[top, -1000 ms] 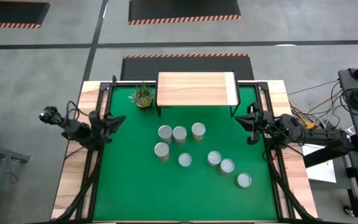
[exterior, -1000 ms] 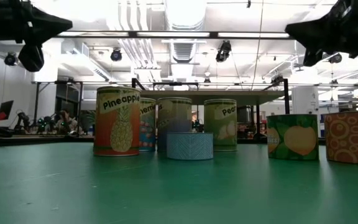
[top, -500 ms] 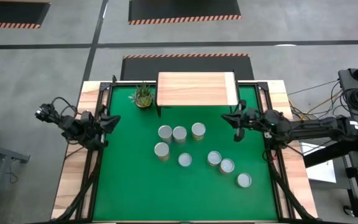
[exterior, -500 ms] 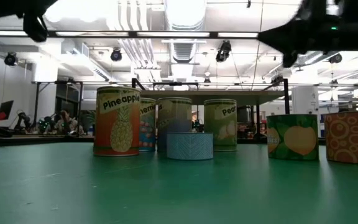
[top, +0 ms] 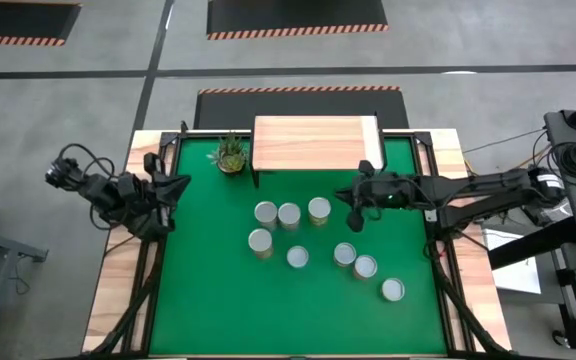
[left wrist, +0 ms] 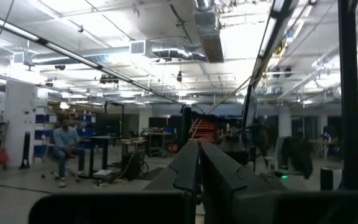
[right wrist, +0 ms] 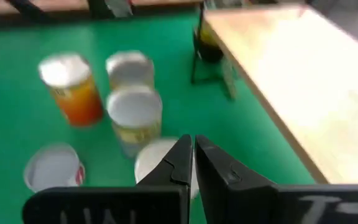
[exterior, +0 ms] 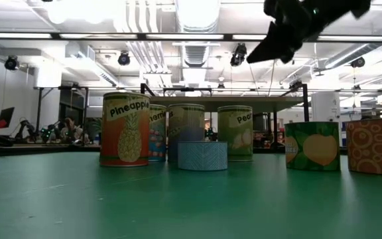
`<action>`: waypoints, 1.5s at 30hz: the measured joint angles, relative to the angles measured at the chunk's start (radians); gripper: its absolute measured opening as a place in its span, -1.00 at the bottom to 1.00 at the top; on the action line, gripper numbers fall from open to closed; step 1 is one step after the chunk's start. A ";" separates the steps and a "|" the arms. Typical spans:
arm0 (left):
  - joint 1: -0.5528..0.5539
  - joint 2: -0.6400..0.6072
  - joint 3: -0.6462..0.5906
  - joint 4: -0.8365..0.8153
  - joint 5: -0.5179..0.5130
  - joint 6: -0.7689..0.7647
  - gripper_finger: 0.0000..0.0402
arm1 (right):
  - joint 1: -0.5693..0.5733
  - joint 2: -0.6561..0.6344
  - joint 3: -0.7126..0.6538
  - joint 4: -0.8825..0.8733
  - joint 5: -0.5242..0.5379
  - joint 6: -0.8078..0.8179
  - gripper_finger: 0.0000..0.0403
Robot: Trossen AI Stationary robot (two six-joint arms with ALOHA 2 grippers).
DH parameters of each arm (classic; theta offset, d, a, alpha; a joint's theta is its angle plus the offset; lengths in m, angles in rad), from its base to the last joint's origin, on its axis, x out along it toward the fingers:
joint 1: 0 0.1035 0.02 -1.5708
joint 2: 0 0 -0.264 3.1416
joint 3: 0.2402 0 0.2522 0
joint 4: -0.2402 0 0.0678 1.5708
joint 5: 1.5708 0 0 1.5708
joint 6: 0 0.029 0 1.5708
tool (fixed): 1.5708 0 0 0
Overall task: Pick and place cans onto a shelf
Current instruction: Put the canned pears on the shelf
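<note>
Eight cans stand upright on the green mat [top: 208,300]: three in a row [top: 288,214], one tall pineapple can [top: 260,242], a short one [top: 297,257] and three more toward the right [top: 365,267]. The pale wood shelf [top: 316,143] stands bare at the far edge. My right gripper [top: 353,203] is shut and empty, raised above the mat just right of the row's right can [top: 319,210]; its wrist view shows that can [right wrist: 154,163] below the fingers [right wrist: 193,149]. My left gripper [top: 175,186] is shut and empty at the mat's left edge.
A small potted plant [top: 230,153] stands left of the shelf. Black frame rails [top: 158,250] run along both sides of the mat. Bare mat lies near the front edge and between the cans and the shelf's legs [right wrist: 194,59].
My right gripper has reached from the table's right edge toward its left, over the mat, up to the row of cans, and has tipped downward. My left arm has drawn back a little toward the table's left edge. The cans have kept still.
</note>
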 joint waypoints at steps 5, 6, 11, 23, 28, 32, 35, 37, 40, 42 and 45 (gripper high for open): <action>0.000 0.070 0.080 -0.122 0.000 0.013 -1.00 | 0.087 0.091 0.164 -0.295 0.082 0.109 -0.96; 0.000 0.084 0.089 -0.158 -0.001 0.011 -1.00 | 0.100 0.107 0.193 -0.337 0.082 0.135 -0.96; 0.000 0.144 0.102 -0.203 -0.009 0.001 -1.00 | 0.147 0.195 0.279 -0.466 0.081 0.226 -0.96; 0.000 0.168 0.126 -0.211 -0.011 0.042 -1.00 | 0.157 0.330 0.320 -0.477 0.065 0.268 -0.87; 0.000 0.165 0.125 -0.210 -0.068 0.047 -1.00 | 0.157 0.362 0.327 -0.477 0.065 0.331 -0.55; 0.000 0.165 0.125 -0.208 -0.097 0.048 -1.00 | 0.154 0.388 0.332 -0.477 0.081 0.378 -0.17; 0.000 0.165 0.125 -0.207 -0.097 0.062 -1.00 | 0.154 0.408 0.330 -0.474 0.103 0.370 0.13; 0.000 0.165 0.125 -0.208 -0.097 0.066 -1.00 | 0.150 0.420 0.323 -0.476 0.113 0.359 0.31; 0.000 0.165 0.125 -0.208 -0.097 0.066 -1.00 | 0.139 0.442 0.322 -0.475 0.125 0.341 0.56; 0.000 0.165 0.125 -0.208 -0.097 0.069 -1.00 | 0.128 0.456 0.322 -0.467 0.126 0.326 0.69; 0.000 0.165 0.125 -0.208 -0.096 0.070 -1.00 | 0.103 0.480 0.322 -0.451 0.126 0.300 0.81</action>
